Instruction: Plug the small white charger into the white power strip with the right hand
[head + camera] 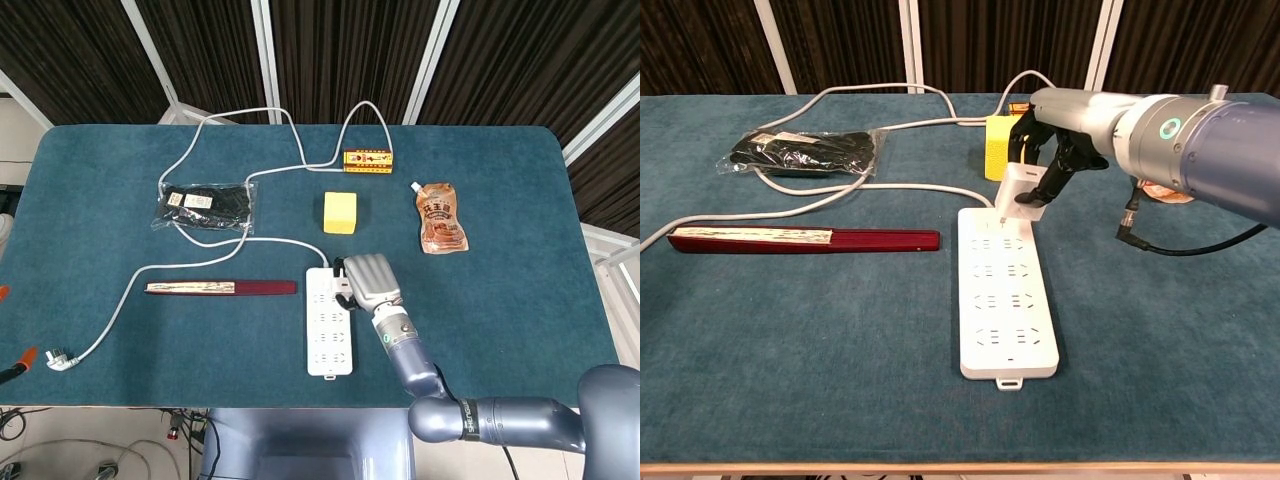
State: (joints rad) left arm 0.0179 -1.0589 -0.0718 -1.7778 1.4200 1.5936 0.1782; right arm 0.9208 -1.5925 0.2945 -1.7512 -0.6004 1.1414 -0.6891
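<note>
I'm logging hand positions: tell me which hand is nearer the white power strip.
Right. The right hand holds the small white charger just above the far end of the white power strip, prongs pointing down at it. The left hand just shows at the left edge of the head view.

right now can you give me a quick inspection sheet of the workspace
Surface: teal cloth table, flat.
Job's things: white power strip lies lengthwise near the front edge; small white charger is held above its far end, prongs down, not seated.
Clutter: yellow block, sauce pouch, yellow-red packet, dark red flat box, bagged black item.
Hands: right hand grips the charger; left hand just in view at the left edge.
Cables: strip's white cord runs left to a loose plug; the same cord loops at the back.
Surroundings: dark curtains behind.
</note>
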